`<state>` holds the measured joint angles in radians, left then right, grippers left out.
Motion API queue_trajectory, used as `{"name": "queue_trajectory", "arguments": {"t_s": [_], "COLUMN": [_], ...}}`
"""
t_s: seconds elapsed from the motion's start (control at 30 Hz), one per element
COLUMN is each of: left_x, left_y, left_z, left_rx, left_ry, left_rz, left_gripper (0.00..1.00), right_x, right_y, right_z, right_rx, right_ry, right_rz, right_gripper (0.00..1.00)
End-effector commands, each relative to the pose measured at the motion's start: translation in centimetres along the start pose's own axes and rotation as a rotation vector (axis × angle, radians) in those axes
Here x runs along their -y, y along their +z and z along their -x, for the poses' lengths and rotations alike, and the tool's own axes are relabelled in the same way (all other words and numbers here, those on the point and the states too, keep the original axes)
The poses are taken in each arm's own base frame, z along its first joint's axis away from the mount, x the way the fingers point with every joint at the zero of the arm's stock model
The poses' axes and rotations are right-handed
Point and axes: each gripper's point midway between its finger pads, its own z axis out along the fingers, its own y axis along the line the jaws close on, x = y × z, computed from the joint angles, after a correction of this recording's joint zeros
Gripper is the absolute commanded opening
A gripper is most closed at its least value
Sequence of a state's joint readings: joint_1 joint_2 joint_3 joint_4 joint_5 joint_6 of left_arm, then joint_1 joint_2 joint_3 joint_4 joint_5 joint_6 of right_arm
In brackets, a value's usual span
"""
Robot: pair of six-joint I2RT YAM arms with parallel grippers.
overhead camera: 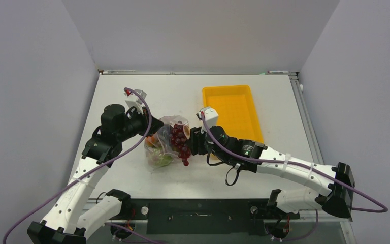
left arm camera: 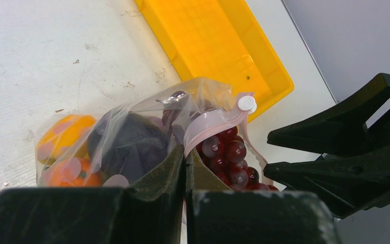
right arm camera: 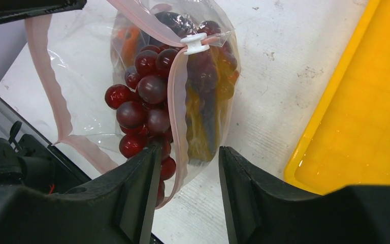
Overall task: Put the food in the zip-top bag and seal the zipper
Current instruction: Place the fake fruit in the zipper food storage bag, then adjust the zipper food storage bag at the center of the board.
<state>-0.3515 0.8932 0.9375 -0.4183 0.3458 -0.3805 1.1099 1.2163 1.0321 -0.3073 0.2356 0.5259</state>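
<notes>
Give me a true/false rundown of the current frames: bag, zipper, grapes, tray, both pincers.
1. The left pincer is shut on the edge of the zip-top bag. True.
2. The zipper is sealed. False: the mouth gapes, with its two strips well apart.
3. The grape bunch lies in the yellow tray. False: it sits in the bag's open mouth.
4. The right pincer is open, with one finger on each side of a zipper strip. True.
5. An orange piece is inside the bag. True.
</notes>
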Motion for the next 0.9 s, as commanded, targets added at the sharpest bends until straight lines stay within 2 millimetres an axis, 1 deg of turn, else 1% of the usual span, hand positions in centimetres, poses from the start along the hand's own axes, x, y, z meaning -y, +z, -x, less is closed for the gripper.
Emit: {"name": "queue_trajectory", "arguments": {"t_s": [0.0,0.1,0.27,0.43,0.53,0.6,0.67,0.77,0.83,0.87], "left_x": [0.3,0.3,0.3,0.3,0.2,0.2,0.3,0.8,1.5,1.6], "left_y": [0.0,0.0,0.0,0.0,0.1,0.1,0.1,0.2,0.2,0.1], "left_z": [0.9,1.0,0.9,0.9,0.8,0.7,0.7,0.4,-0.1,-0.2], "left_rx": [0.033,0.035,0.033,0.03,0.027,0.023,0.02,0.007,-0.008,-0.011], "left_ry": [0.019,0.019,0.019,0.018,0.019,0.018,0.019,0.03,0.065,0.082], "left_rz": [-0.016,-0.015,-0.016,-0.013,-0.011,-0.012,-0.015,-0.028,-0.028,-0.01], "left_gripper": [0.0,0.0,0.0,0.0,0.0,0.0,0.0,0.0,0.0,0.0], "right_x": [-0.7,-0.2,1.1,1.3,1.2,1.2,1.3,1.3,1.1,0.9], "right_y": [0.8,1.3,1.6,1.9,2.0,2.0,1.8,1.0,0.2,-0.2], "right_z": [-0.1,-0.5,-1.0,-1.7,-2.0,-2.1,-2.0,-0.7,0.3,0.7], "right_rx": [0.007,-0.003,-0.014,-0.026,-0.036,-0.037,-0.03,0.003,0.022,0.028], "right_ry": [0.018,0.017,0.01,0.008,0.006,0.009,0.012,0.024,0.025,0.027], "right_rz": [0.01,-0.02,-0.099,-0.111,-0.11,-0.113,-0.118,-0.116,-0.104,-0.095], "right_gripper": [0.45,0.43,0.36,0.29,0.19,0.07,0.05,0.05,0.05,0.05]}}
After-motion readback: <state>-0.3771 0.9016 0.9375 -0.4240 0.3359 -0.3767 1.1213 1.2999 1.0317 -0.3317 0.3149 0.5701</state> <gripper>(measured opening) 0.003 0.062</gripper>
